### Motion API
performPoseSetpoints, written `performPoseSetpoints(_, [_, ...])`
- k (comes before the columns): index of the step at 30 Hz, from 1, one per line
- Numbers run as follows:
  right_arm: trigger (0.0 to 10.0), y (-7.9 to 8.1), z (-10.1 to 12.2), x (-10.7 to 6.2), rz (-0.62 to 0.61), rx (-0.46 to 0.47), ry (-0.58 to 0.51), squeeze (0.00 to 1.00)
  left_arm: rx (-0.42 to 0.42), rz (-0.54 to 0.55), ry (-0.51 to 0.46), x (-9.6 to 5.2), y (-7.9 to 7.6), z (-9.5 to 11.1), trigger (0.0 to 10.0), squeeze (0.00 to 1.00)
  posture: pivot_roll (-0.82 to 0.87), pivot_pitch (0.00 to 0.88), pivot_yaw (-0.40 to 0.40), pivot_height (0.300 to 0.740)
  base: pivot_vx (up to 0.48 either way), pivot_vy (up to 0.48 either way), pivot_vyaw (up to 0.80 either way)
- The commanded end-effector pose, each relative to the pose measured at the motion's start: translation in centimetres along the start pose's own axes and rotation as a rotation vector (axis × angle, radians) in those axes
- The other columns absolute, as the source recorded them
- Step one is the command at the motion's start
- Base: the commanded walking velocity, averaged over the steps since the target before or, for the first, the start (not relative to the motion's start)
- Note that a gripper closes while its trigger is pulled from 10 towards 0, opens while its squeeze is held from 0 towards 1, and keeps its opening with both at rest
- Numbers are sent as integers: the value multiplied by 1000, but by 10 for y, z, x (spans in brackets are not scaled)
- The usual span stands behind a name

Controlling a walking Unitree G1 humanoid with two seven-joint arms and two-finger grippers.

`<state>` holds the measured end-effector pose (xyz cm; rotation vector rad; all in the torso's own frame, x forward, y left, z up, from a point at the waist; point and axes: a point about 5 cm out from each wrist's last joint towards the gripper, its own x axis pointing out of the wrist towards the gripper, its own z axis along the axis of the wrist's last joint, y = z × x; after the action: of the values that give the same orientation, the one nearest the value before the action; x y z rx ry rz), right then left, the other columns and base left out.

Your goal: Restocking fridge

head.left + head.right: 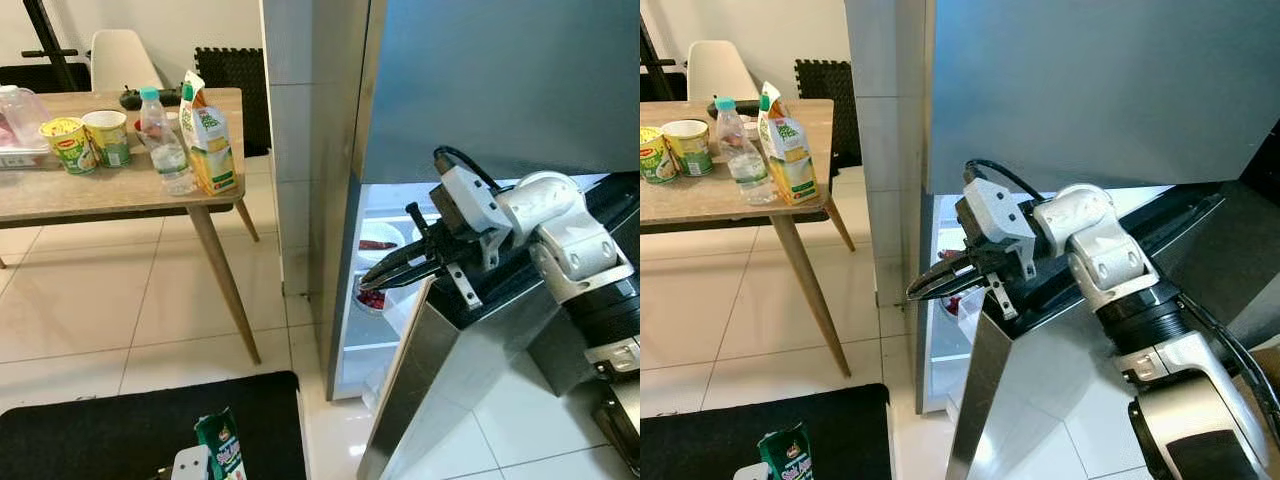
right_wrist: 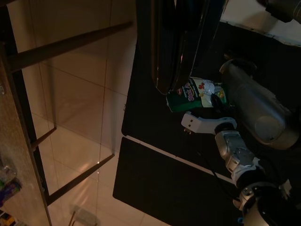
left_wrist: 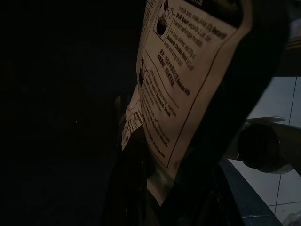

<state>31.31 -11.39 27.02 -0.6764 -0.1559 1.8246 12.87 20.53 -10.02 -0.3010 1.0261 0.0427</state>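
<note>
one green carton [image 1: 222, 447] upright in left gripper [image 1: 190, 465] jaws; right gripper [image 1: 385, 274] jaws together beside fridge door [image 1: 440, 350]

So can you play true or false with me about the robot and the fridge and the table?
1. The fridge door is open. True.
2. The right gripper is holding a water bottle. False: its fingers are shut on nothing, at the edge of the door.
3. A juice carton stands on the wooden table. True.
4. The left gripper holds a green packet low over the black mat. True.
5. The water bottle lies on the floor. False: it stands on the table beside the carton.
</note>
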Motion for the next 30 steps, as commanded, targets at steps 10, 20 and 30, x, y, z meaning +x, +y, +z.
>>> performPoseSetpoints(10, [10000, -17, -17, -16, -210, -63, 272, 0, 7, -19, 56, 0, -5, -13, 10000, 0, -94, 0, -55, 740, -300, 0, 0])
performPoseSetpoints(20, [10000, -47, -3, -28, -514, -138, 248, 0, 2, -20, 58, 0, -6, -14, 10000, 0, -99, 0, -57, 740, -313, 0, 0])
performPoseSetpoints(30, [10000, -58, -10, -35, -632, -182, 357, 0, -6, -14, 49, 0, -6, -13, 10000, 0, -101, 0, -58, 740, -29, 0, 0])
